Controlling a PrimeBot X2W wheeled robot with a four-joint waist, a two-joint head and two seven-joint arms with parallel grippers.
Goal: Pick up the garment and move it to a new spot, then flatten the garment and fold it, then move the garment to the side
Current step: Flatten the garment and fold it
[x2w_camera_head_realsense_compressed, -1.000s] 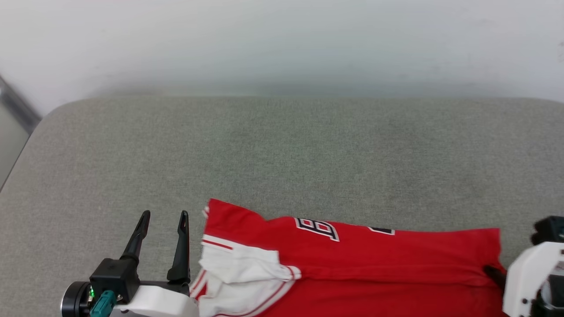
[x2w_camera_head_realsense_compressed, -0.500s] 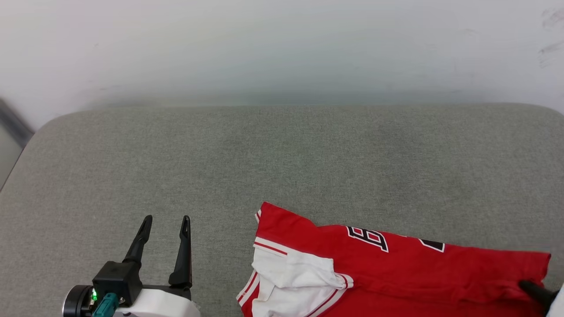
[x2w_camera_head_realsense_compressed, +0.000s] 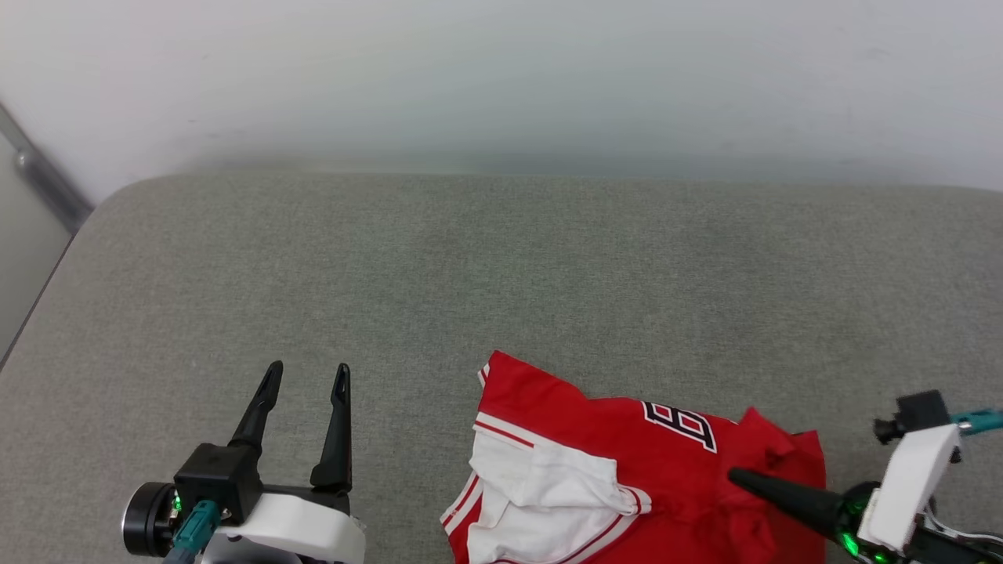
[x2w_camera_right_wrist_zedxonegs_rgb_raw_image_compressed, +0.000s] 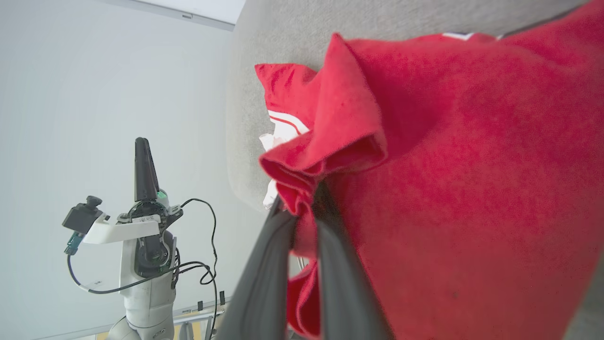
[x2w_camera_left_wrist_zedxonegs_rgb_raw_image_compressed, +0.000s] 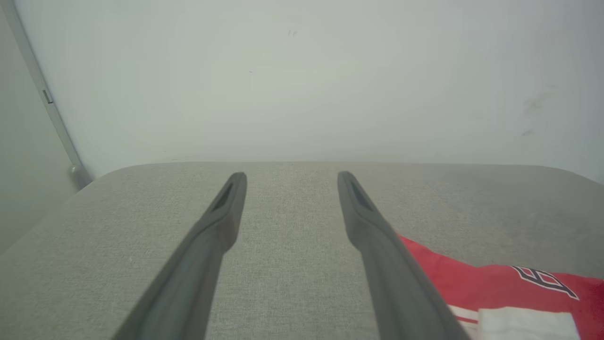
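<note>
The red jersey garment (x2w_camera_head_realsense_compressed: 627, 470) lies folded at the lower middle of the grey cushion, a white sleeve (x2w_camera_head_realsense_compressed: 541, 493) with striped trim on its left and part of a black letter print near its top. My right gripper (x2w_camera_head_realsense_compressed: 736, 475) is shut on the garment's right edge, which is lifted and bunched toward the middle; in the right wrist view the gripper (x2w_camera_right_wrist_zedxonegs_rgb_raw_image_compressed: 304, 196) pinches a fold of the garment (x2w_camera_right_wrist_zedxonegs_rgb_raw_image_compressed: 448, 165). To the left of the garment, and apart from it, my left gripper (x2w_camera_head_realsense_compressed: 307, 376) stands open over bare cushion. The left wrist view has this gripper (x2w_camera_left_wrist_zedxonegs_rgb_raw_image_compressed: 288, 177) and the garment (x2w_camera_left_wrist_zedxonegs_rgb_raw_image_compressed: 500, 288) at lower right.
The grey fabric cushion (x2w_camera_head_realsense_compressed: 470, 274) has a rounded far edge against a pale wall (x2w_camera_head_realsense_compressed: 501, 70). A metal strip (x2w_camera_head_realsense_compressed: 43, 176) runs down the wall at the far left. Bare cushion stretches behind and to the left of the garment.
The right gripper has carried the garment's right edge leftward and up, so the cloth is now shorter and bunched. The head camera has shifted between frames. The left gripper stays open.
</note>
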